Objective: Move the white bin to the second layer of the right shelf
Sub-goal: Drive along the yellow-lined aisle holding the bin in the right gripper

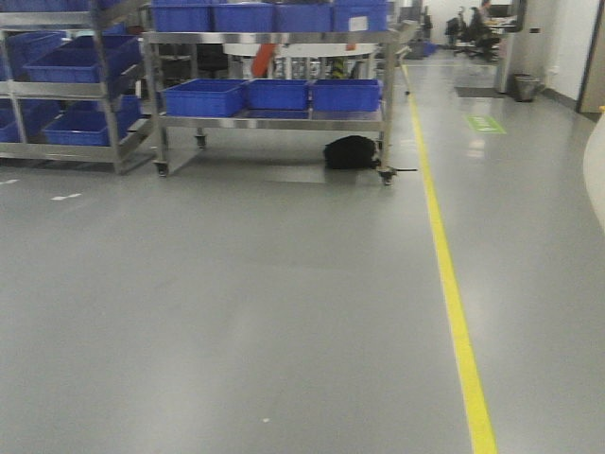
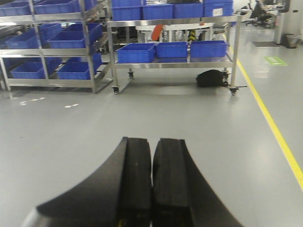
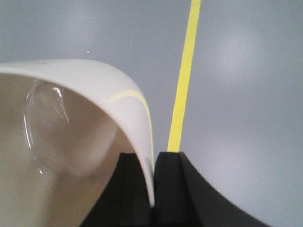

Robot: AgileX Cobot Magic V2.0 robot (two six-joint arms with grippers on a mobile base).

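My right gripper is shut on the rim of the white bin, one finger inside and one outside the wall. It holds the glossy cream tub above the grey floor. A sliver of the bin shows at the right edge of the front view. My left gripper is shut and empty, held over the floor and facing the racks. No roller-lined shelf tier can be made out. The steel racks ahead hold only blue crates.
A wheeled steel cart with blue crates stands ahead, with a black bag under it. A slanted crate rack stands at the left. A yellow floor line runs along the right. A waste bin and desks are far back.
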